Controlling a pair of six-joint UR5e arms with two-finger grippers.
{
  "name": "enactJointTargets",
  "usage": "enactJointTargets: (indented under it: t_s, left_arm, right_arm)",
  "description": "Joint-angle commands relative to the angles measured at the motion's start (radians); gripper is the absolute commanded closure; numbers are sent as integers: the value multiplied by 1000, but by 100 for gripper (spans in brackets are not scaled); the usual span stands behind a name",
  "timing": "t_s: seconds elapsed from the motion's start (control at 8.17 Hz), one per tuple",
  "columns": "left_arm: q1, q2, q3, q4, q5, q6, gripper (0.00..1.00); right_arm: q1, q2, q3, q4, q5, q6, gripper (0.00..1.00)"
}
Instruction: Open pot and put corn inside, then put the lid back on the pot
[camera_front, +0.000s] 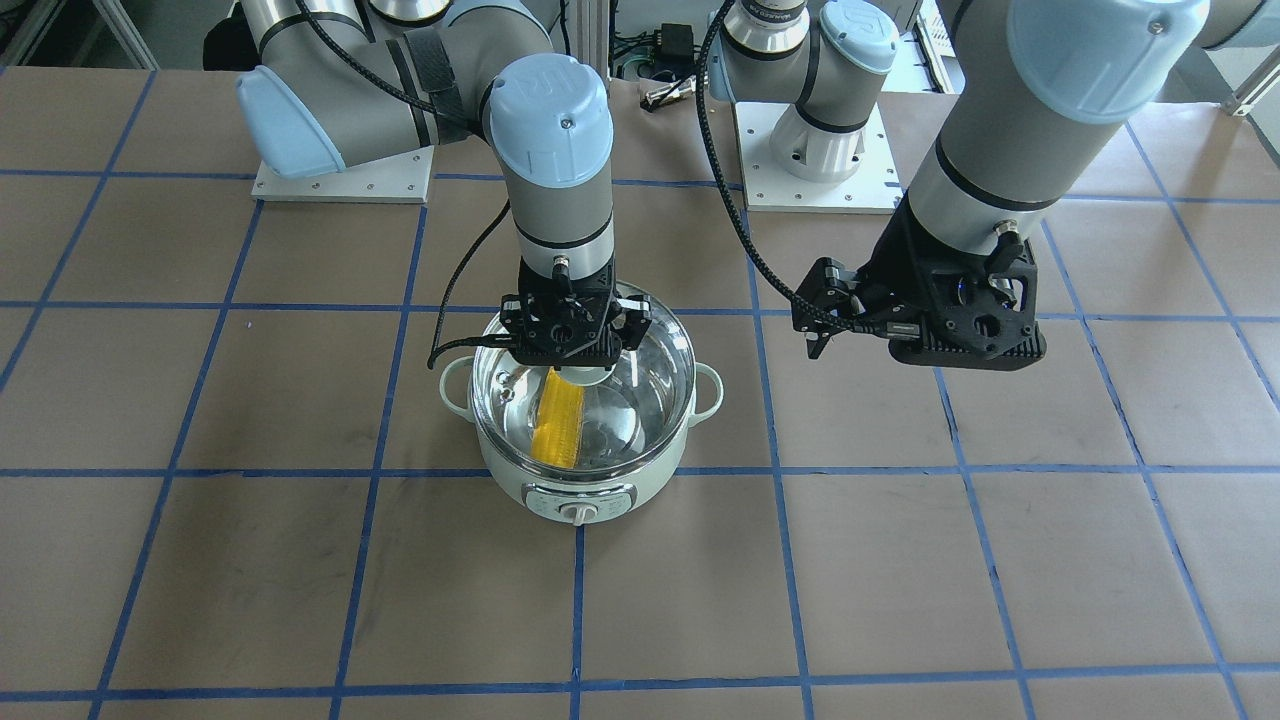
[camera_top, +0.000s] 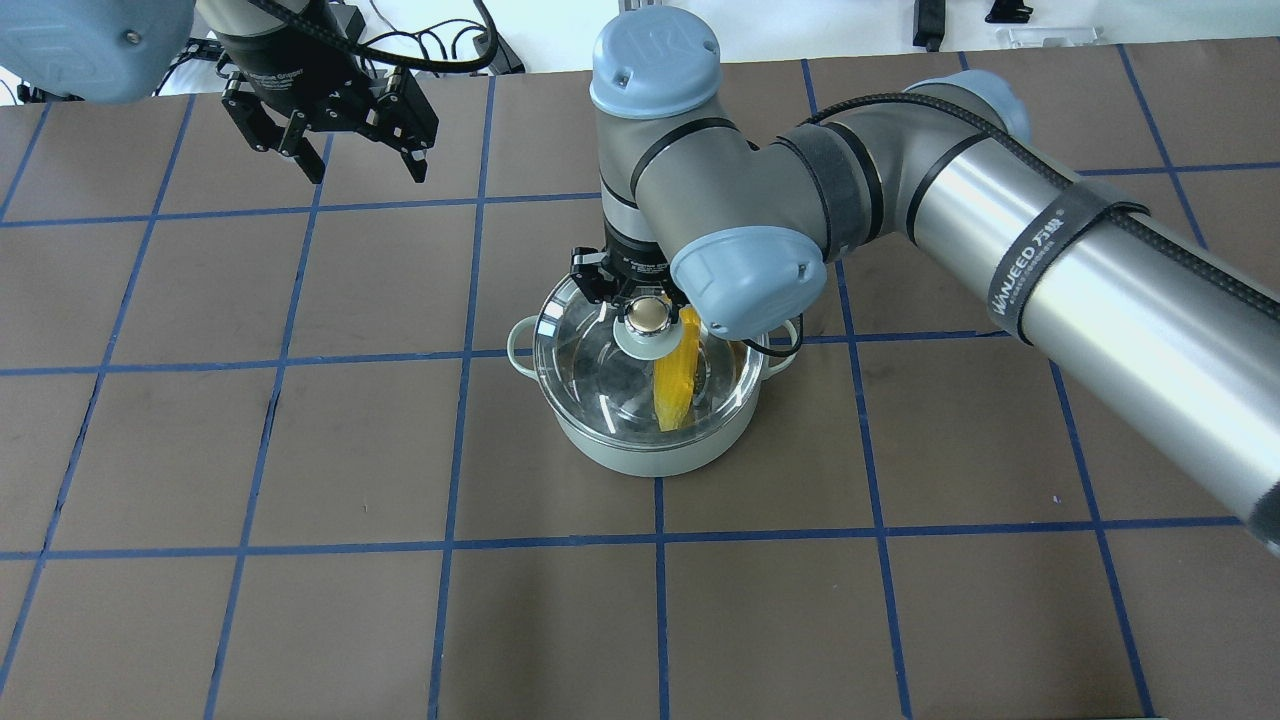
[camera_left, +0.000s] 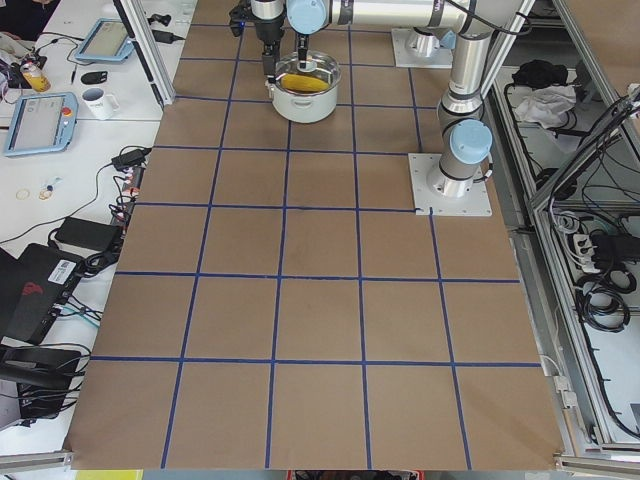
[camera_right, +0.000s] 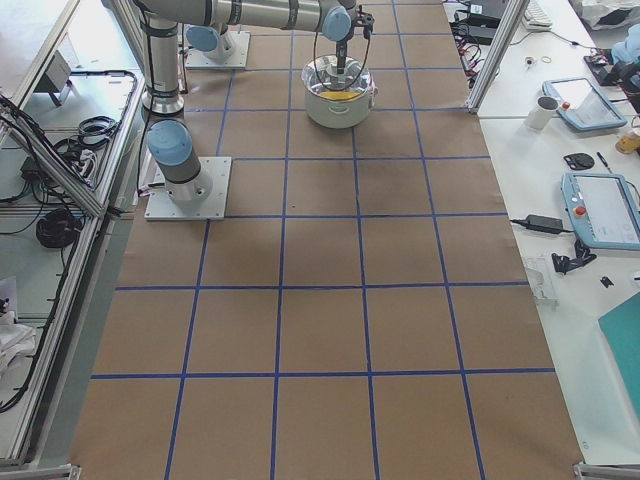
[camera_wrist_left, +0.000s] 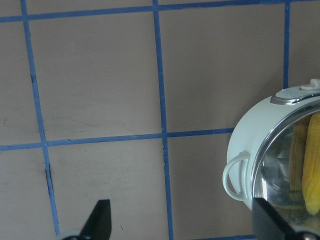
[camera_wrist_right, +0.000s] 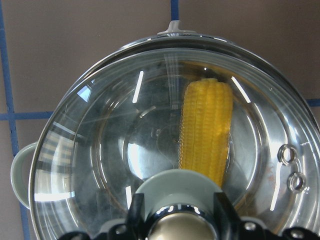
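Right gripper (camera_wrist_right: 179, 226) fingers press both sides of the knob (camera_top: 648, 316) on the lid (camera_wrist_right: 115, 145), which sits on the pot (camera_front: 600, 485) at mid-frame, corn (camera_wrist_right: 206, 125) inside. Left gripper (camera_top: 367, 172) hangs upper left, spread wide, empty.

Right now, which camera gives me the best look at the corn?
Right wrist-mounted: the corn sits large and central, kernels sharp through the glass lid. Front-facing and overhead show a smaller yellow strip with one end hidden; left wrist catches an edge sliver; the side views show a tiny patch.
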Motion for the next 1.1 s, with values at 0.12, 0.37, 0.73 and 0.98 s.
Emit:
enactJointTargets:
  t_s: [0.12, 0.37, 0.73, 0.98]
  left_arm:
    - [-18, -2, -3, 14, -2, 0, 0]
    - [-16, -1, -4, 20, -1, 0, 0]
    - [-18, -1, -4, 25, 1, 1, 0]
    - [-18, -1, -4, 26, 1, 1, 0]
  right_arm:
    - [0, 0, 3, -3, -1, -11, 89]
    - [0, 0, 24, -33, 0, -9, 90]
    - [0, -1, 25, -52, -1, -29, 90]
    - [0, -11, 25, -73, -3, -32, 91]
